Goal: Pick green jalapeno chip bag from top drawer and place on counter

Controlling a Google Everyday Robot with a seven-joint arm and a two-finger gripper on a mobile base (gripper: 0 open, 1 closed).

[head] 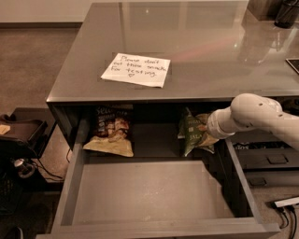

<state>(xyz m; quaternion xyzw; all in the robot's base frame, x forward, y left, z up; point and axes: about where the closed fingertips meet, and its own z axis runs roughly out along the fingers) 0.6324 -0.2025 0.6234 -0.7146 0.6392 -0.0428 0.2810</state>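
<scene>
The green jalapeno chip bag (190, 133) stands tilted at the back right of the open top drawer (149, 191), under the counter's edge. My gripper (203, 128), at the end of the white arm (252, 114) that reaches in from the right, is shut on the bag's right side, and the bag looks pinched but not yet raised off the drawer bottom. The grey counter (201, 51) lies above and bears a white handwritten note (136, 69).
A dark brown-and-cream snack bag (111, 133) lies at the drawer's back left. Dark objects (286, 11) stand at the counter's far right corner. Black equipment (18, 135) with cables sits on the floor to the left. A white power strip (286, 202) lies at lower right.
</scene>
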